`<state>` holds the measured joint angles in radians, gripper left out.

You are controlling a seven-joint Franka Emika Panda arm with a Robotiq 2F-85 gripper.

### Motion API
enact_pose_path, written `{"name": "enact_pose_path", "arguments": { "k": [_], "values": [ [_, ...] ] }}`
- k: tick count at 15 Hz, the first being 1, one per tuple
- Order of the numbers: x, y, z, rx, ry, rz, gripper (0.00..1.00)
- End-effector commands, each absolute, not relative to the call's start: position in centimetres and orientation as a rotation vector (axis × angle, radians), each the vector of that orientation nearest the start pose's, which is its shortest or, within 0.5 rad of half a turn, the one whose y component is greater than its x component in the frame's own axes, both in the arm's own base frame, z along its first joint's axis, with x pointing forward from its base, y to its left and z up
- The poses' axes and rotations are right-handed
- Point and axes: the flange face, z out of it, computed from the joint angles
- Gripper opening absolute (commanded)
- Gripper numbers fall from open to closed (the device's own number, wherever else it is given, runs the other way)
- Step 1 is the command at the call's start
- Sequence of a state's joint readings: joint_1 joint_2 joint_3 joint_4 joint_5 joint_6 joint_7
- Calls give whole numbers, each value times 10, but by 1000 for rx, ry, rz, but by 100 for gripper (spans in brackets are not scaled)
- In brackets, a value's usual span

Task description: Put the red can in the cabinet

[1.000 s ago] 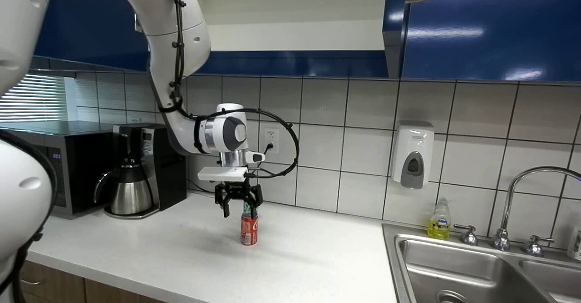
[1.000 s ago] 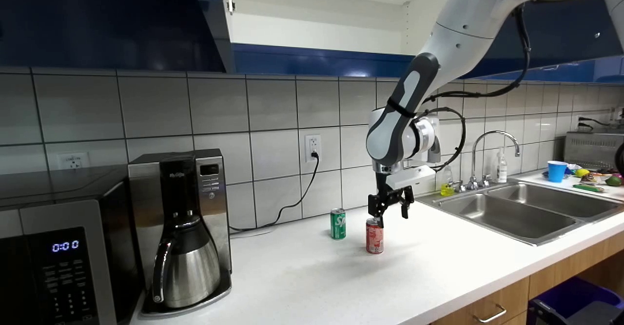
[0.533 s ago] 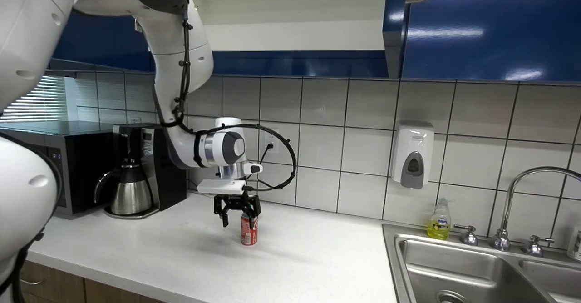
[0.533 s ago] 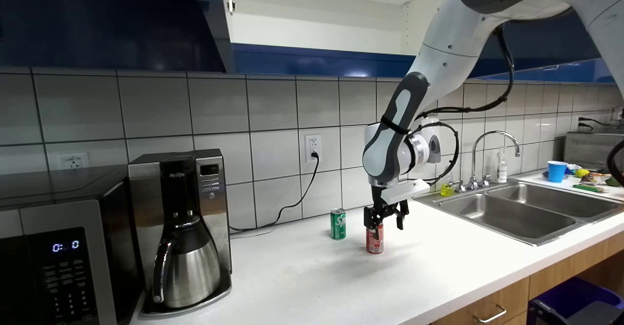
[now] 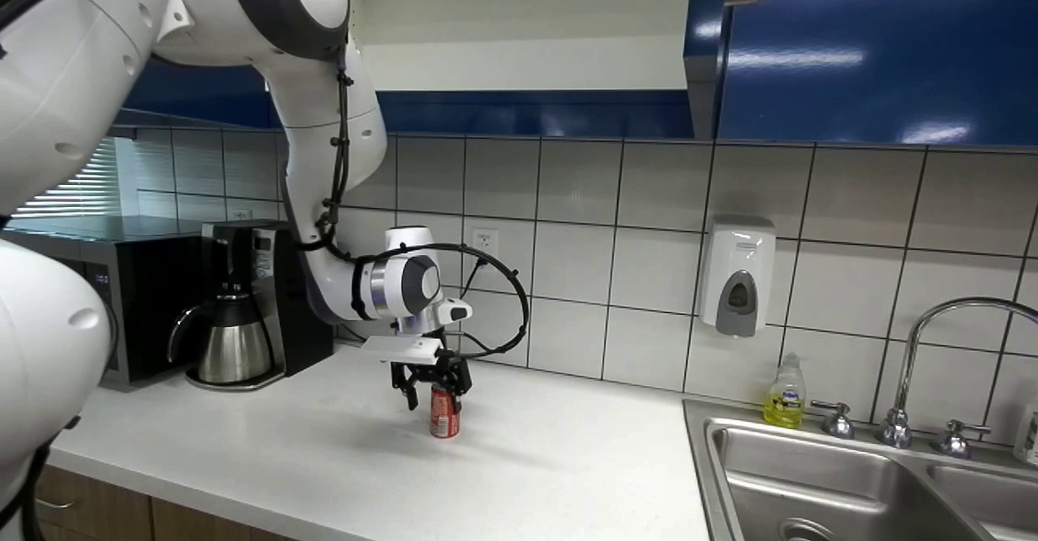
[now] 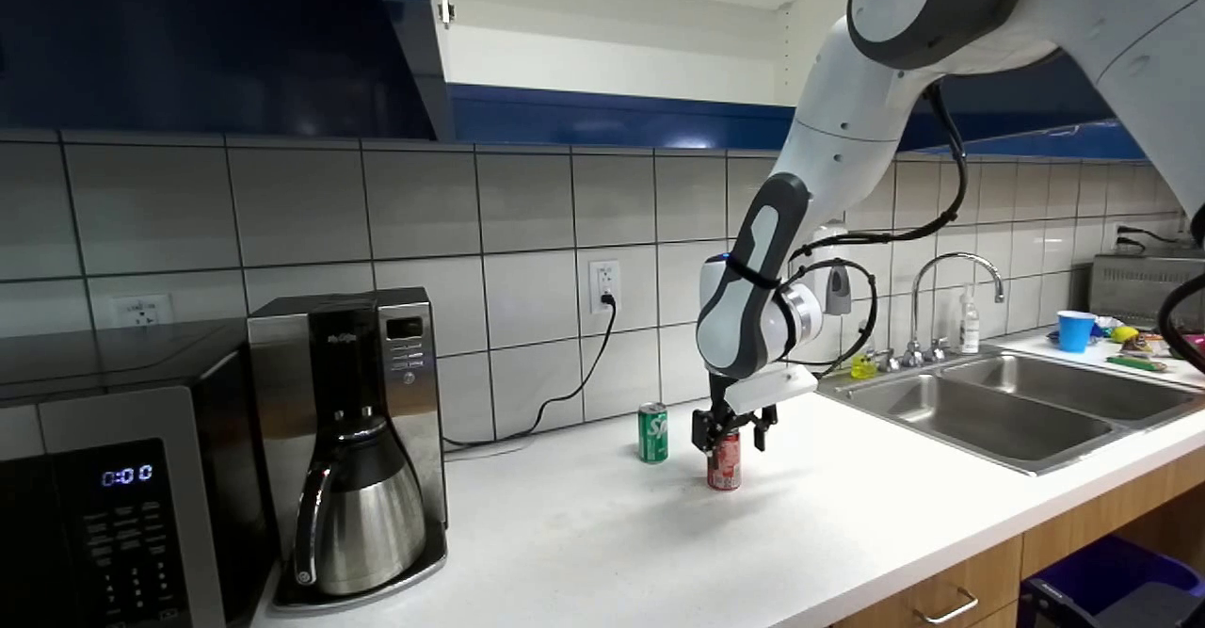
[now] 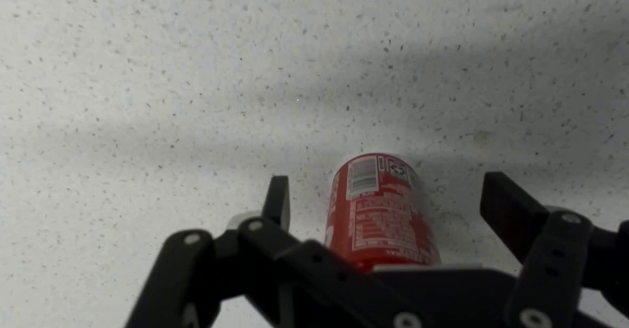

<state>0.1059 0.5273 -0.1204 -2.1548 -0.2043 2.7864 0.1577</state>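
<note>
The red can [image 5: 443, 422] stands upright on the white counter. It also shows in an exterior view [image 6: 724, 474] and in the wrist view [image 7: 383, 210]. My gripper [image 5: 435, 404] is low around the can's upper part, pointing down; it also shows in an exterior view [image 6: 736, 452]. In the wrist view, my gripper [image 7: 385, 183] is open, with the can between its fingers and a gap on each side. The can's top is hidden behind the gripper body. The cabinet [image 6: 612, 54] above stands open, its pale interior showing in both exterior views [image 5: 527, 62].
A green can [image 6: 652, 433] stands close behind the red can, near the wall. A coffee maker [image 6: 414, 402] and a microwave [image 6: 104, 496] stand at one end of the counter. A sink [image 5: 803, 468] with a faucet [image 5: 908, 362] is at the other.
My gripper has moved down, its fingers going from above and at the can's top to either side of its upper part. The can has not moved.
</note>
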Motion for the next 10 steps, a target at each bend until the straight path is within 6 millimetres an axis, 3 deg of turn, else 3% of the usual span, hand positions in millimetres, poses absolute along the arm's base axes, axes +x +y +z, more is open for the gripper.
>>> {"name": "enact_pose_path", "arguments": {
  "k": [1, 10],
  "values": [
    [586, 6, 156, -3269, -10, -310, 100],
    [599, 7, 150, -3272, 34, -418, 100]
  ]
}}
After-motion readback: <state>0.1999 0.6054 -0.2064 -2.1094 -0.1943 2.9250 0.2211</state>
